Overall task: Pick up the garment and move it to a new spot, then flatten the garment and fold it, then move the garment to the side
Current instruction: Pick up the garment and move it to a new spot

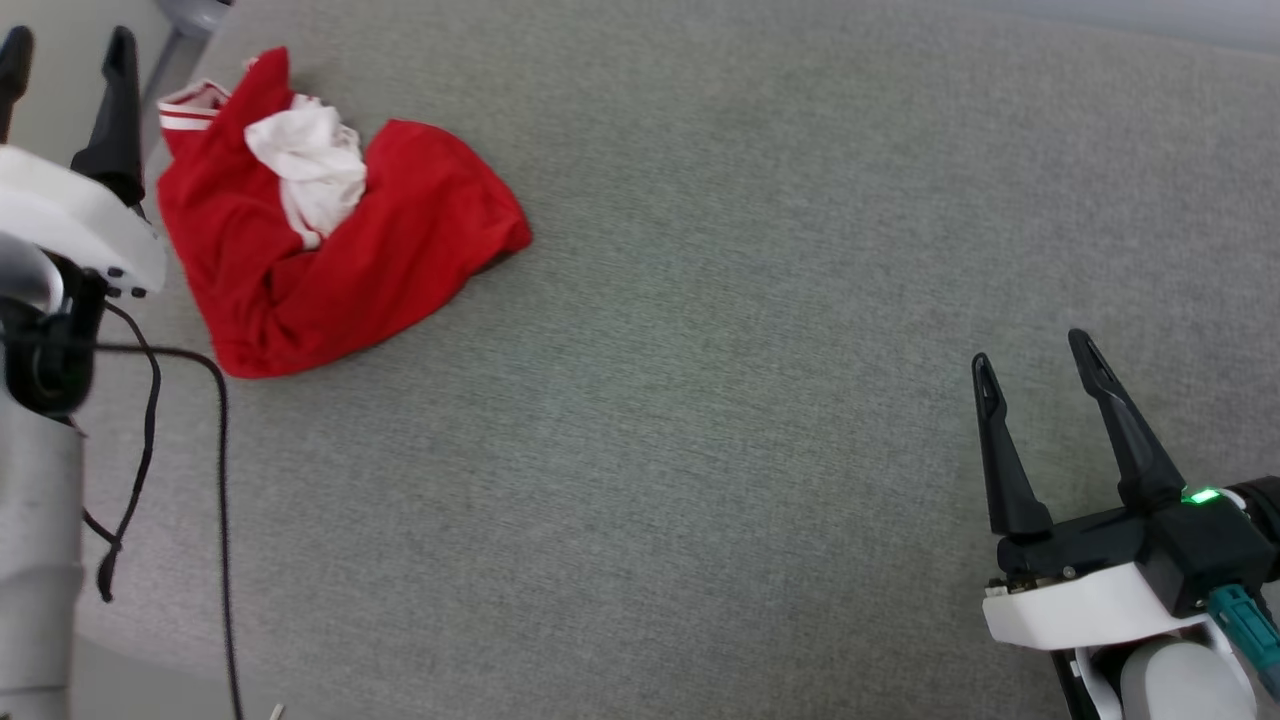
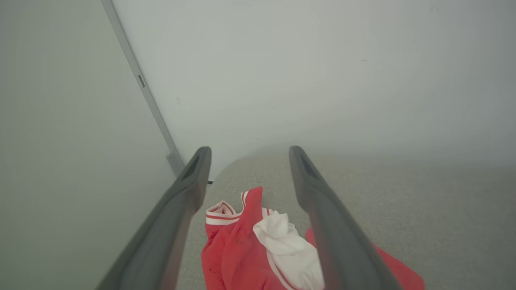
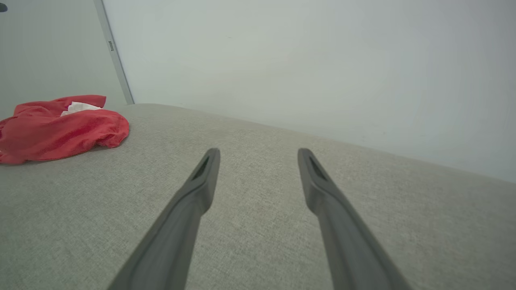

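- Grey woven surface (image 1: 700, 400) stretches out below a pale wall (image 3: 282, 60).
- Left pincer (image 1: 68, 45) stands wide and empty, just beside the left edge of the garment (image 1: 340, 250); in its wrist view the heap lies below and between the fingers.
- Right pincer (image 1: 1031, 352) is equally wide, holds nothing, and sits well apart at the lower right.
- That garment lies crumpled at the surface's far left, with a white sleeve bunched on top. Its long axis runs diagonally, striped trim toward the far-left edge and a red lobe toward the middle.
- Black cable (image 1: 220, 450) hangs beside the left arm.
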